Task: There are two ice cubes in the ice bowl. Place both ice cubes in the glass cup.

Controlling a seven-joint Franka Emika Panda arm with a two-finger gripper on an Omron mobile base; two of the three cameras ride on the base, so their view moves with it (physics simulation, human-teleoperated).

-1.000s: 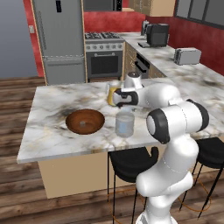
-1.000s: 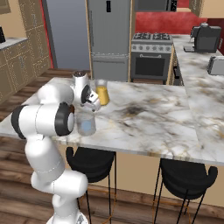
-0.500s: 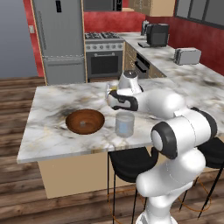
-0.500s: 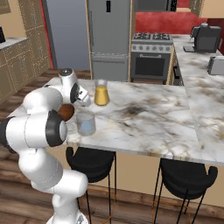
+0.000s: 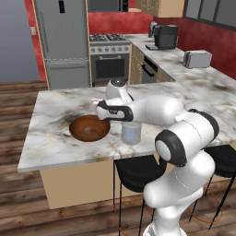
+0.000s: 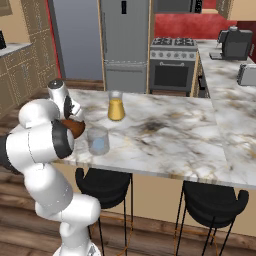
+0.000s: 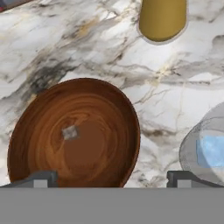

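Note:
The reddish-brown ice bowl (image 7: 52, 144) lies below my hand, and one small pale ice cube (image 7: 69, 132) rests near its middle. To its right stands the glass cup (image 7: 192, 151) with a pale-blue ice cube (image 7: 212, 151) inside it. My gripper (image 7: 111, 180) is open with nothing between its fingertips (image 7: 41, 179), and it hangs above the bowl's right part. From the left base view, the gripper (image 5: 101, 115) hovers over the bowl (image 5: 87, 129), left of the cup (image 5: 131, 132). In the right base view my arm covers most of the bowl (image 6: 76, 129), beside the cup (image 6: 98, 140).
A handled pitcher of orange juice (image 7: 162, 19) stands behind the bowl and cup, also seen as the pitcher (image 6: 116, 106). The marble island counter (image 5: 50, 138) ends close in front of the bowl. Black stools (image 5: 138, 170) stand under its near edge.
My hand has swung left from above the cup to above the bowl. The jaws have spread a little wider. An ice cube still lies in the cup.

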